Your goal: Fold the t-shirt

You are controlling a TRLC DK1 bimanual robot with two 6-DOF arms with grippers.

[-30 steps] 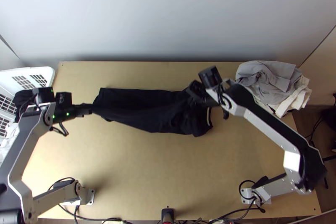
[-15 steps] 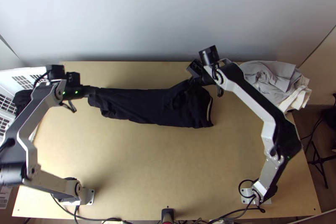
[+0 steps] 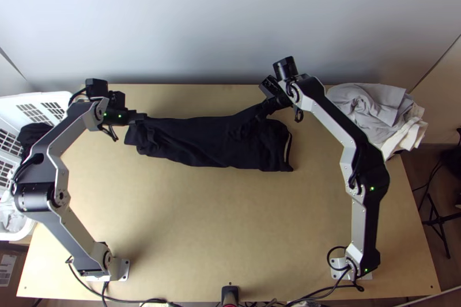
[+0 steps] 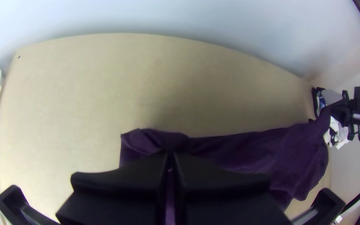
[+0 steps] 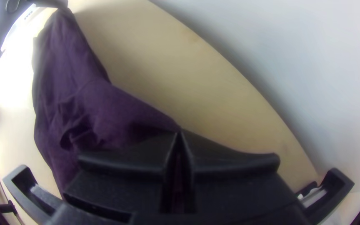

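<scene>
The black t-shirt [image 3: 213, 143] lies as a long, wrinkled strip across the upper middle of the table, its upper edge lifted toward both grippers. At its left end, my left gripper [image 3: 142, 117] holds the upper corner. My right gripper [image 3: 265, 110] pinches the upper edge near the right end, where a pale band runs along the shirt's side. In the left wrist view, the fingers of my left gripper [image 4: 170, 156] are shut on the dark purple-looking cloth [image 4: 246, 150]. The right wrist view has my right gripper [image 5: 180, 135] shut on a peak of the cloth [image 5: 101, 108].
Grey and cream garments [image 3: 369, 111] are piled at the table's far right corner. A white basket [image 3: 57, 98] with dark cloth inside stands at the left edge. Bare tabletop [image 3: 225, 220] spreads between the arms' bases, with cables along the near edge.
The left gripper has moved toward the far side and rightward with its end of the shirt; the right gripper has shifted toward the far side and left. The shirt's lower edge has moved up the table.
</scene>
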